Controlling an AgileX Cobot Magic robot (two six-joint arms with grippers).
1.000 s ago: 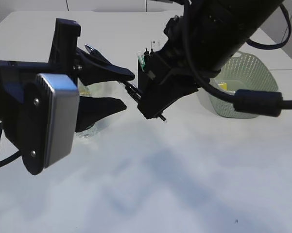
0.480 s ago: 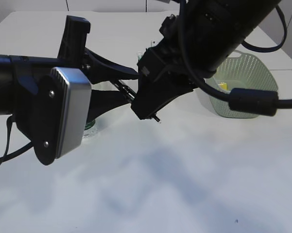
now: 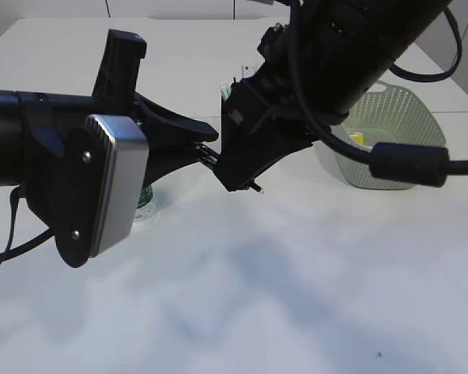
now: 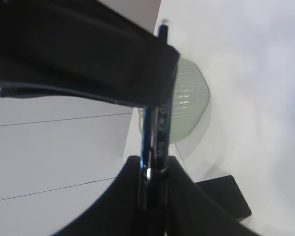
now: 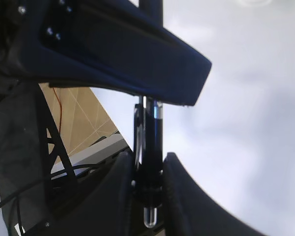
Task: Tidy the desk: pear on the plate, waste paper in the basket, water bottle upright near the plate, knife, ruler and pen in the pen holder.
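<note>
pen (image 4: 156, 129) barrel has light print running along it in left wrist view, looks like "N" and "O" maybe, rest too blurred to read; nothing readable in exterior view or right wrist view

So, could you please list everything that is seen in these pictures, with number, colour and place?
pen: one, dark, in the air between the two pincers
basket: one, pale green mesh, right rear of the table
yellow item: one, inside the basket, too small to identify
water bottle: one, clear with green, mostly hidden behind the left arm
table: one, white
left pincer: one, black, shut on the pen
right pincer: one, black, shut on the pen
</note>
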